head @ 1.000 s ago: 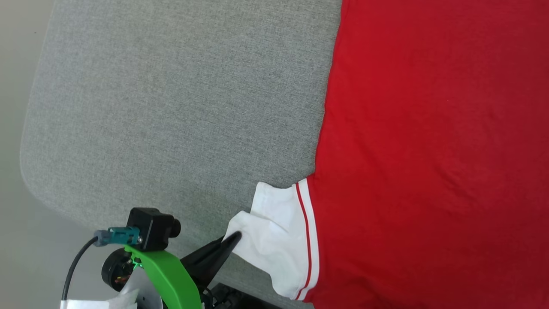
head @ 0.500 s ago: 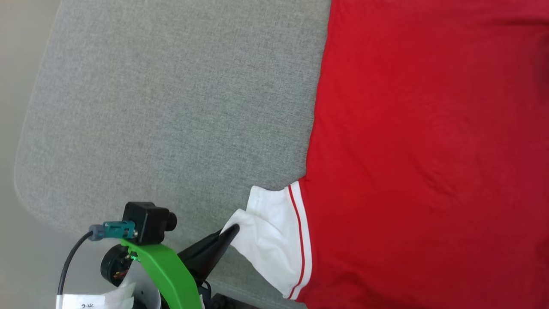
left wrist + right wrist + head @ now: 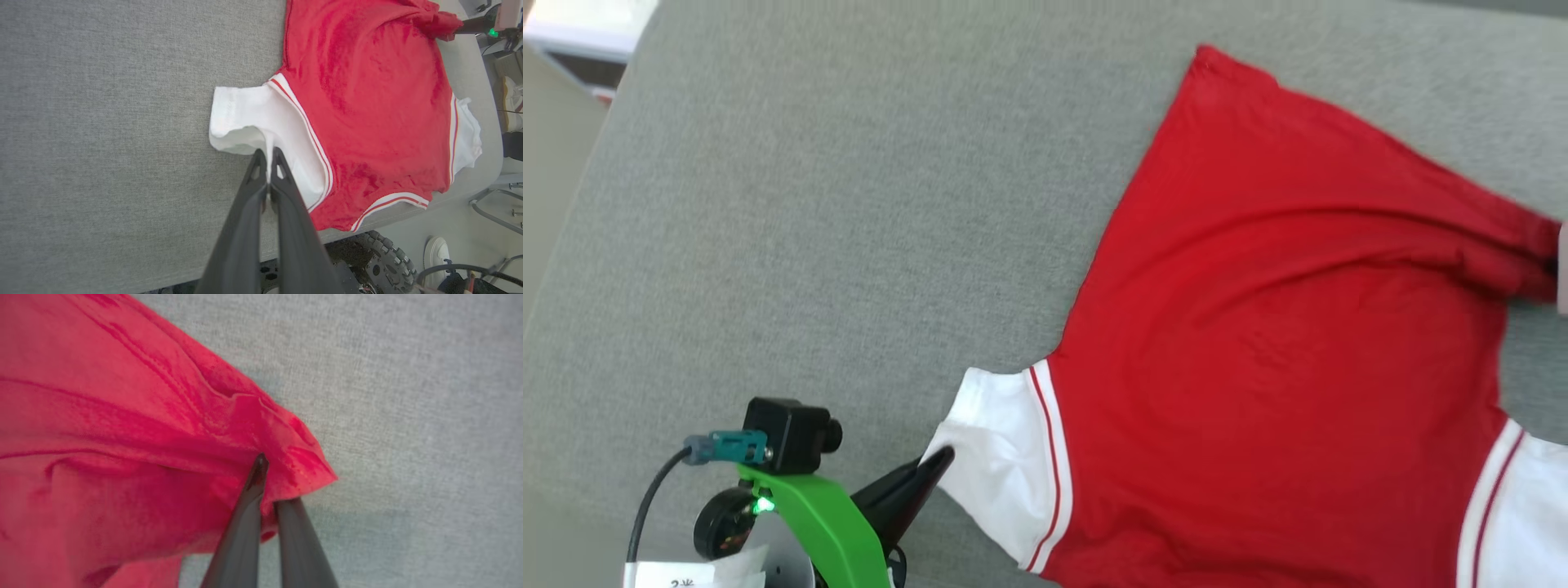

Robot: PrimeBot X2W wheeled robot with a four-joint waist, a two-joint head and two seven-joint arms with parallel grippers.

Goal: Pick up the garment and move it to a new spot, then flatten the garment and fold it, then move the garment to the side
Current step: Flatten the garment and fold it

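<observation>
While you look down from the head camera, the garment (image 3: 1258,327) lies spread over the right half of a grey woven tabletop (image 3: 809,204). It is a red shirt showing a plain red panel with no print visible. It has short white sleeves, each joined to the body by red-and-white striped trim, and the same striping runs along the neckline in the left wrist view. The near sleeve (image 3: 253,122) is creased and slightly lifted where your left gripper (image 3: 267,154) pinches its edge, the two dark fingers pressed together on the white cloth. Your right gripper (image 3: 271,479) is clamped on a far corner of the red hem. One finger lies on top and the other is tucked beneath, and the fabric bunches into folds that run back across the shirt. The far sleeve (image 3: 1527,506) sits at the lower right of the head view. A green bracket (image 3: 825,514) carrying a small black camera (image 3: 788,425) rises at the lower left. Beyond the table's rounded edge, the left wrist view shows a knobbly black tyre (image 3: 388,257), a white shoe (image 3: 437,253) and a pale floor (image 3: 461,228)
</observation>
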